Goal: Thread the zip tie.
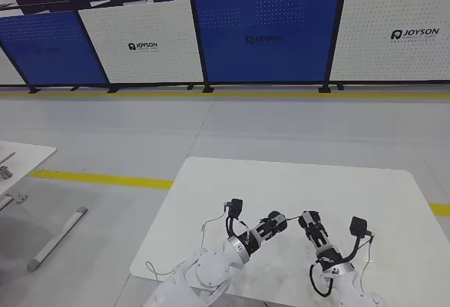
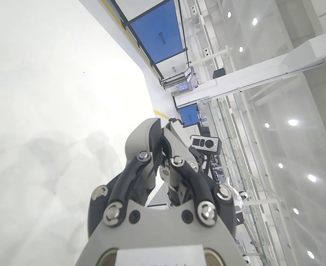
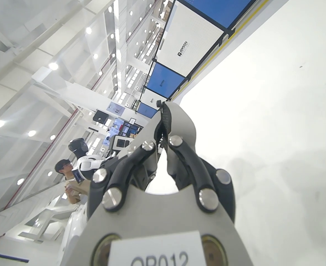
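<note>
Left end effector (image 1: 280, 221) is held above the near middle of the desk (image 1: 348, 180), clenched, apparently on one end of the strap. The zip tie (image 1: 293, 217) runs as a thin dark line between the two end effectors, clear of the desk. Right end effector (image 1: 308, 218), just beside, is clenched on the other end, a small black tip standing proud of its closed jaws. Assessment: pickup complete; no closed loop is discernible, so threading appears outstanding.

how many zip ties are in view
1: the zip tie is held above the table between the left hand and the right hand. Others may be hidden.
</note>
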Controlling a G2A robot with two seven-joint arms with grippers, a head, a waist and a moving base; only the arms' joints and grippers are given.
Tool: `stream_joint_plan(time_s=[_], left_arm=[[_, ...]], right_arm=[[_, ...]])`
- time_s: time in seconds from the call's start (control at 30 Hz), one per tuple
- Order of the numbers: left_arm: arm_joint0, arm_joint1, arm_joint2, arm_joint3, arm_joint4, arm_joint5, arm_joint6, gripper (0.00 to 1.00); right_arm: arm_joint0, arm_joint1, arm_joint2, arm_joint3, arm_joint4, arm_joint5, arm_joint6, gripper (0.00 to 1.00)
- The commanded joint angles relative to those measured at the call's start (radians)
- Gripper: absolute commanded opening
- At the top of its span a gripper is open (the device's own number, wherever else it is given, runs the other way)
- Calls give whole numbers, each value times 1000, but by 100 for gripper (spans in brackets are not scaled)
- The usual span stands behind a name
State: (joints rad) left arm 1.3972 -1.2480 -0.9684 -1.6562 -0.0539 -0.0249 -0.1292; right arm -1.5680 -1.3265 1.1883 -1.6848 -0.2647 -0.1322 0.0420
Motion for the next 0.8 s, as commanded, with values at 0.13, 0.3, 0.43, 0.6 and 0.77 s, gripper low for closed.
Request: stream_joint_plan(time_s=[0.13,0.3,0.43,0.6,0.77], left_arm=[[-4,-3,5,5,7,11,16,0],[-5,-4,8,8,9,13,10,0],[-3,-4,9,7,19,11,5,0],[0,-4,6,5,19,9,5,0],[2,-4,3,4,15,6,7,0]], right_arm=[[-10,0,7,-7,-8,-13,-15,38],[-19,1,15,-12,-9,-20,-24,33],[-22,1,19,-15,-12,-17,-24,32],[-21,0,18,-18,-17,-15,-25,0],[-23,-1,16,-18,-21,-17,-28,0]])
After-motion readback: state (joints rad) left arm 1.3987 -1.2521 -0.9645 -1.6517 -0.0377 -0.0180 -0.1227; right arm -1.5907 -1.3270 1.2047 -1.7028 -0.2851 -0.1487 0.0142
